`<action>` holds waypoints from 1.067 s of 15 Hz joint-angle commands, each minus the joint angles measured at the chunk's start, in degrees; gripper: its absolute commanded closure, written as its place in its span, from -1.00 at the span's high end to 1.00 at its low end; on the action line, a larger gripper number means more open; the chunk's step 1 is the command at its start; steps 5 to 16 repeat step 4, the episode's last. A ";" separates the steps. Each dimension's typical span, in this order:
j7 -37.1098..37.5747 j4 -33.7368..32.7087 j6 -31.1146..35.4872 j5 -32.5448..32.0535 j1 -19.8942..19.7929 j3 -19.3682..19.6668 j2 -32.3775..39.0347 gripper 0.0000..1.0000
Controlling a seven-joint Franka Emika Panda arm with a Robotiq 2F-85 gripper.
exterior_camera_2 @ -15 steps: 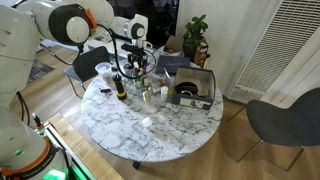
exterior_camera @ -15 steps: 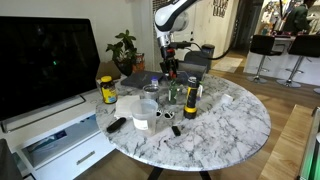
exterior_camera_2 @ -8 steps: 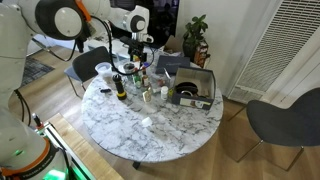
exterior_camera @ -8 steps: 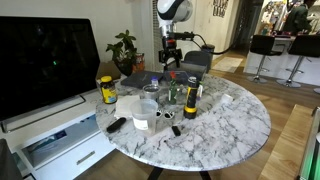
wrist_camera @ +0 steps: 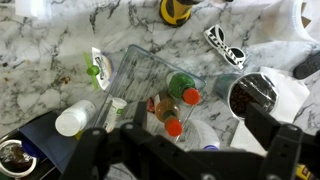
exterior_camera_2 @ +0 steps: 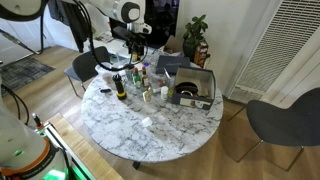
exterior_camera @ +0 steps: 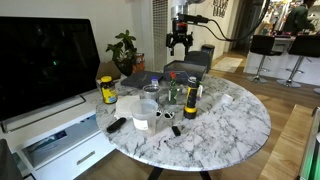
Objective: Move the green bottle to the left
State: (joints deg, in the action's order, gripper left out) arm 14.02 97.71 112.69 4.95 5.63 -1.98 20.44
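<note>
Jaws are seen spread wide in the wrist view, nothing pinched btw them. The gripper [wrist_camera: 190, 138] is empty, w/ its 2 dark fingers [wrist_camera: 285, 150] blurred along the bottom edge.

Straight below, well apart from the fingers, 1 clear tray [wrist_camera: 140, 68] is sat on the marble table [wrist_camera: 40, 40]. The green bottle [wrist_camera: 183, 85] is stood inside that tray, seen top-down. It has a red cap, and a brown bottle w/ a red cap is packed right next to it, touching or just off it, can't be told which.

Outside the tray, counted up:
- 1 white bottle [wrist_camera: 75, 120] stood upright, just beside the tray's edge
- 1 small tube [wrist_camera: 93, 72] w/ a green end, flat on the marble near the tray
- 1 yellow flashlight [wrist_camera: 178, 10] cut off by the top edge of the pic
- 1 cup [wrist_camera: 252, 95] w/ a dark inside, on the opposite side of the tray from the white bottle

In both exterior views the gripper [exterior_camera: 180, 42] [exterior_camera_2: 137, 33] is hung high over the far part of the round table [exterior_camera: 240, 120] [exterior_camera_2: 170, 125], touching nothing. The stuff is bunched on one half of the tabletop and the bottles are too small there to be told apart.

Around the table:
- 1 big dark screen [exterior_camera: 45, 60] in an exterior view
- 1 plant [exterior_camera: 125, 45] behind it
- 1 dark box [exterior_camera_2: 192, 88] sat on the tabletop in an exterior view
- 1 grey chair [exterior_camera_2: 285, 120] off to the side, well apart from the table
</note>
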 commanded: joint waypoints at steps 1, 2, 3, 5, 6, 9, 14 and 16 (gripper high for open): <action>-10.38 13.90 6.33 -2.29 -1.61 -0.35 -10.91 1.00; -4.35 5.21 3.06 -1.86 -0.46 -0.21 -4.29 1.00; -6.78 7.59 3.75 -1.89 -0.85 -0.28 -6.29 1.00; -8.23 9.39 4.13 -1.89 -1.19 -0.29 -7.85 1.00; -8.23 9.39 4.13 -1.89 -1.19 -0.29 -7.85 1.00; -8.23 9.39 4.13 -1.89 -1.19 -0.29 -7.85 1.00; -8.23 9.39 4.13 -1.89 -1.19 -0.29 -7.85 1.00; -8.23 9.39 4.13 -1.89 -1.19 -0.29 -7.85 1.00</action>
